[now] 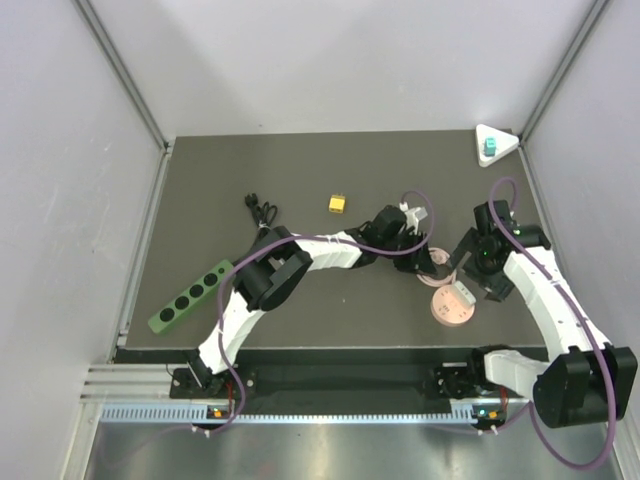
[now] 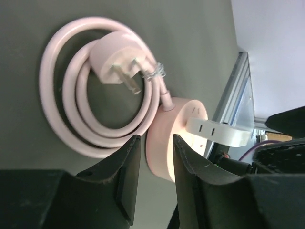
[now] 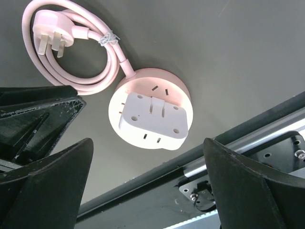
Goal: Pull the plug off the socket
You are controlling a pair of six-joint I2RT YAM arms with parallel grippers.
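The teal plug (image 1: 489, 149) sits in the white triangular socket (image 1: 505, 139) at the far right corner of the dark mat; neither shows in the wrist views. Both grippers are well short of it, over a round pink disc (image 1: 447, 311). My left gripper (image 1: 430, 264) is open, with a narrow gap between its jaws. In the left wrist view (image 2: 153, 143) the disc's rim (image 2: 164, 119) shows just beyond the tips. My right gripper (image 1: 462, 283) is wide open and empty. In the right wrist view (image 3: 147, 143) it hangs above the disc (image 3: 143, 78).
A white adapter (image 3: 151, 119) is plugged on the pink disc, whose coiled pink cord and plug (image 3: 47, 31) lie beside it. A yellow cube (image 1: 338, 204), a black cable (image 1: 262, 211) and a green power strip (image 1: 190, 297) lie to the left. Grey walls enclose the mat.
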